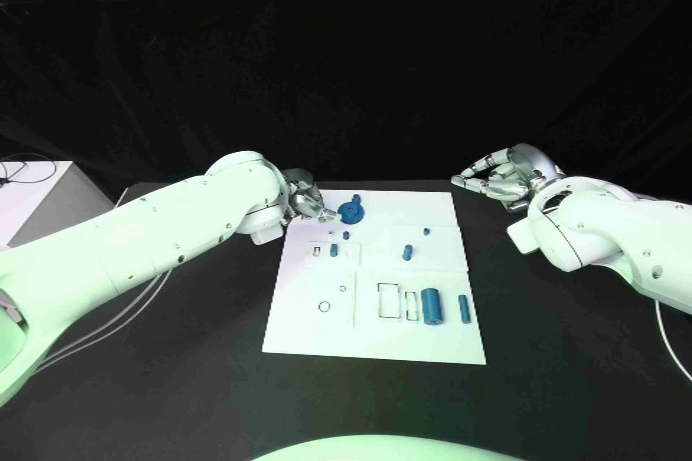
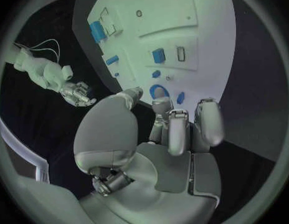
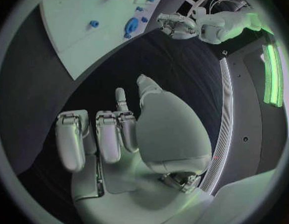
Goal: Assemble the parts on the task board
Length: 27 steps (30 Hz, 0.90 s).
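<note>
Here, reading outward from the work:

Ring part: the blue ring-shaped plastic piece is lying near the board's 11 o'clock corner, just beside the left fingertips, probably the next piece to be fetched.
Task board: the flat white rectangular plate is sitting mid-table, its outlined slots facing up to receive pieces.
Other parts: a dark blue cylinder and a slim blue bar are resting toward 4 o'clock; small blue pegs are lying near the centre, apparently waiting their turn.
Left hand: the silver left hand is hovering just left of the ring, fingers parted, holding nothing; it seems poised to pinch.
Right hand: the silver right hand is waiting off the board at 1 o'clock, fingers loosely apart and holding nothing, likely kept clear.
</note>
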Each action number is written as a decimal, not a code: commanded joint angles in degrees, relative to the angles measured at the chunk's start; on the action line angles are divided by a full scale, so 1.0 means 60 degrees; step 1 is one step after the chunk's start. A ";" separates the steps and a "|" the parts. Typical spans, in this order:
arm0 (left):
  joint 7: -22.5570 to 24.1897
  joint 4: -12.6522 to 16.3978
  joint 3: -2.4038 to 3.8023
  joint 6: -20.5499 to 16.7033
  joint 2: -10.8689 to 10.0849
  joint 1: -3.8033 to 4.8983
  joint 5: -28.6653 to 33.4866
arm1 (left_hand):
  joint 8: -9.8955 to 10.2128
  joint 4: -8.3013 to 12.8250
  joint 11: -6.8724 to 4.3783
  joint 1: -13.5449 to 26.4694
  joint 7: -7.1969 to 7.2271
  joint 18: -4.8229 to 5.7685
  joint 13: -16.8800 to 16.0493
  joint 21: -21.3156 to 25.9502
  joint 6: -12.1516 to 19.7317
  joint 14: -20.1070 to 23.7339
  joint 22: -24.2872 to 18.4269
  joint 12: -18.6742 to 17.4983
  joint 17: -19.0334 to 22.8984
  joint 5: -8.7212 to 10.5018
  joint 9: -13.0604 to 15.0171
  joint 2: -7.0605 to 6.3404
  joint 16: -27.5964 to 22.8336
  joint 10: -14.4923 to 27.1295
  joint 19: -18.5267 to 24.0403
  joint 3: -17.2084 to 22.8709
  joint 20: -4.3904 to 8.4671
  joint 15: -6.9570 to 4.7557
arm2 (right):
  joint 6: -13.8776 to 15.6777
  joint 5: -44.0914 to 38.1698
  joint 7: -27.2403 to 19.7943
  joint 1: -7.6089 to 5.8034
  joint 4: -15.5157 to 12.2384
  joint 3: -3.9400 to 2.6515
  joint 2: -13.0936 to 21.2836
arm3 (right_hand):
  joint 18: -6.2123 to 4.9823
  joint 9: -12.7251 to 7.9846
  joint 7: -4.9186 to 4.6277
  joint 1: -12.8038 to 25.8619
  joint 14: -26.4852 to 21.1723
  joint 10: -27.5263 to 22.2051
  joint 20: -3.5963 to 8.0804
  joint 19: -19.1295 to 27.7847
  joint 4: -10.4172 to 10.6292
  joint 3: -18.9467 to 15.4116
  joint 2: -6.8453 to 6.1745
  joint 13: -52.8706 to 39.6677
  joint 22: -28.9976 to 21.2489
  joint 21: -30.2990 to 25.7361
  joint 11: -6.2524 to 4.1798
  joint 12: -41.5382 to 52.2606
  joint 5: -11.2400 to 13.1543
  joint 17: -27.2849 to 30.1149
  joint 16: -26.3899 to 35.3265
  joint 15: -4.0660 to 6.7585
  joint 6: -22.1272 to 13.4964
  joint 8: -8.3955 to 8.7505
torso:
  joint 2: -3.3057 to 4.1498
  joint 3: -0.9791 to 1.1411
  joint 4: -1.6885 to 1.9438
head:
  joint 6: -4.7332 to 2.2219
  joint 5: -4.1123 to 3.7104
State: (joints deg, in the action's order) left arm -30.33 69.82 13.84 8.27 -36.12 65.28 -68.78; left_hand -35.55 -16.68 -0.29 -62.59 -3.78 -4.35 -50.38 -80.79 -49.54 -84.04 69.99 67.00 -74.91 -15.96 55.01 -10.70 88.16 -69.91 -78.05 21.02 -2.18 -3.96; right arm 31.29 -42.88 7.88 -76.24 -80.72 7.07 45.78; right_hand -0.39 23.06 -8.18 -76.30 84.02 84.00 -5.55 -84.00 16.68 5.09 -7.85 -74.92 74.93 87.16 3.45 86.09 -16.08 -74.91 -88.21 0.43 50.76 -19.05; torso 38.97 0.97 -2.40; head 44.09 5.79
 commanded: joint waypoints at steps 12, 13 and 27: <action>0.0239 -0.1912 0.0199 0.0049 0.0825 0.0255 0.0102 | 0.0250 -0.0010 0.0067 -0.0094 -0.0077 -0.0016 0.0175 0.0073 0.0150 -0.0755 -0.0043 -0.0150 -0.1888 -0.0034 -0.0161 -0.0042 -0.0060 0.0160 0.0083 -0.0180 -0.0072 0.0118 | -0.0002 -0.0049 -0.0137 -0.0012 -0.0074 -0.0015 0.0054 | -0.0073 0.0016 -0.0006 0.0077 0.0777 0.0131 0.0041 -0.0764 0.0003 0.0025 0.0015 -0.1659 0.2129 -0.0054 0.0030 -0.0033 -0.0039 -0.1557 0.0038 0.0030 -0.0073 -0.0041 | 0.0141 0.0018 -0.0114 | -0.0211 0.0092; 0.0241 -0.2007 0.0201 0.0052 0.0873 0.0277 0.0074 | 0.0256 -0.0011 0.0069 -0.0090 -0.0079 -0.0015 0.0174 0.0072 0.0151 -0.0755 -0.0041 -0.0148 -0.1889 -0.0033 -0.0165 -0.0043 -0.0060 0.0160 0.0082 -0.0186 -0.0073 0.0120 | 0.0002 -0.0049 -0.0138 -0.0016 -0.0080 -0.0017 0.0055 | -0.0073 0.0016 -0.0006 0.0077 0.0777 0.0131 0.0041 -0.0764 0.0003 0.0025 0.0015 -0.1659 0.2129 -0.0054 0.0030 -0.0033 -0.0039 -0.1557 0.0038 0.0030 -0.0073 -0.0041 | 0.0155 0.0020 -0.0120 | -0.0222 0.0091; 0.0216 -0.2842 0.0198 0.0322 0.1216 0.0473 -0.0104 | 0.0254 -0.0009 0.0074 -0.0085 -0.0078 -0.0004 0.0109 0.0047 0.0101 -0.0773 0.0015 -0.0103 -0.1935 -0.0035 -0.0182 -0.0010 -0.0032 0.0125 0.0046 -0.0203 -0.0086 0.0131 | 0.0021 -0.0059 -0.0131 -0.0058 -0.0113 -0.0031 0.0072 | -0.0073 0.0016 -0.0006 0.0077 0.0777 0.0131 0.0041 -0.0764 0.0003 0.0025 0.0015 -0.1659 0.2129 -0.0054 0.0030 -0.0033 -0.0039 -0.1557 0.0038 0.0030 -0.0073 -0.0041 | 0.0231 0.0028 -0.0146 | -0.0240 0.0094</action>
State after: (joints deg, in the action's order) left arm -29.64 53.01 15.01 8.61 -29.09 67.96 -68.73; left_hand -34.25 -16.59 0.11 -62.81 -4.29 -4.35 -49.68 -80.53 -49.04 -84.04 70.03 66.34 -74.90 -15.96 54.01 -10.93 87.95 -69.52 -77.79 20.15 -2.45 -3.56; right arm 31.45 -42.88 7.78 -76.54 -81.27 6.93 46.20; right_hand -0.39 23.10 -8.18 -76.31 84.02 84.00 -5.55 -84.00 16.68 5.09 -7.85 -74.91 74.91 87.16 3.45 86.09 -16.09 -74.91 -88.21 0.43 50.76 -19.05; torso 40.31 1.14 -3.30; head 42.58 6.34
